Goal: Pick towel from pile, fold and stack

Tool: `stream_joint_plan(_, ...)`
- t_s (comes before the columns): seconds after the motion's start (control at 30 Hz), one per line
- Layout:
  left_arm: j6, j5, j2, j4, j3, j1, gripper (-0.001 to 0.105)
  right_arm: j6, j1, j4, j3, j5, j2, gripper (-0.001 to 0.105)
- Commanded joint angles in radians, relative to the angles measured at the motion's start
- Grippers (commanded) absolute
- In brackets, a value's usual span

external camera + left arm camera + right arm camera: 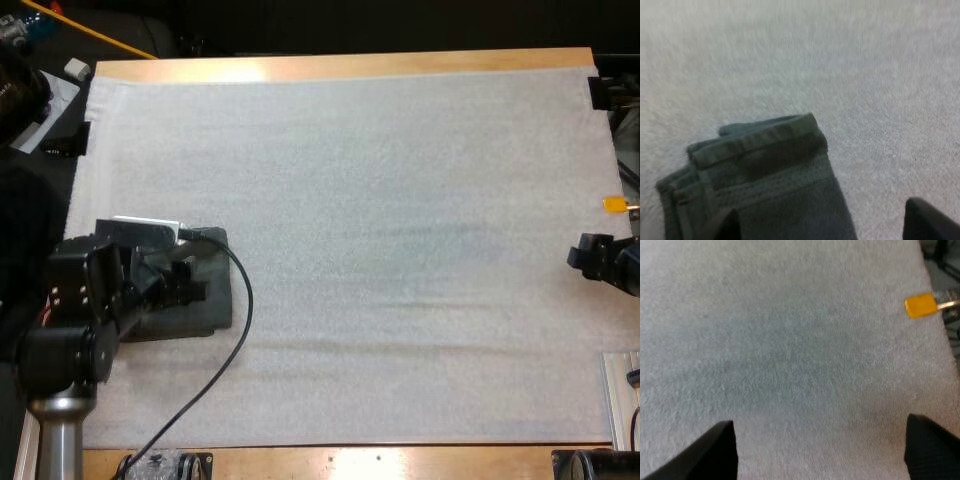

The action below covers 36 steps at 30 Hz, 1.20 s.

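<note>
Black left fingers (927, 222) stand wide apart and grip nothing. One tip is over the folded dark grey-green terry towel (775, 185), the other over the bare white cloth cover (865, 75) just beside it; whether either tip touches cannot be told. Several layers show at the towel's hemmed edge. From above, the towel (215, 300) lies flat on the left part of the cover, partly under the left arm. Well apart, at the cover's right edge, the black right fingers (932, 450) are also spread wide, holding nothing, over bare cloth. The cloth covers most of the wooden worktop (350, 65).
</note>
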Motion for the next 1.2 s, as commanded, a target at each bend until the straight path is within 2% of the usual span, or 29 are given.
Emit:
stream_joint_plan(0.0, 0.013, -0.022, -0.067, 0.021, -0.006, -0.004, 0.064, -0.053, 0.003, 0.027, -0.002, -0.016, -0.084, 0.067)
stream_joint_plan(0.07, 0.002, -0.014, -0.059, 0.014, -0.004, -0.003, 0.063, -0.037, -0.001, 0.021, -0.004, -0.003, -0.064, 0.067)
stream_joint_plan(0.5, -0.001, -0.026, -0.327, 0.073, -0.001, -0.003, 0.063, -0.070, 0.008, 0.117, -0.005, -0.016, -0.351, 0.067)
stream_joint_plan(0.8, 0.024, -0.070, -0.530, 0.195, 0.003, -0.004, 0.063, -0.063, 0.014, 0.192, 0.000, -0.029, -0.530, 0.067)
stream_joint_plan(0.97, 0.024, -0.064, -0.610, 0.198, -0.002, -0.005, 0.063, -0.061, 0.007, 0.192, -0.002, -0.016, -0.580, 0.066)
stream_joint_plan(1.17, 0.034, -0.073, -0.732, 0.280, -0.004, -0.005, 0.063, -0.054, 0.007, 0.226, -0.003, -0.016, -0.680, 0.066)
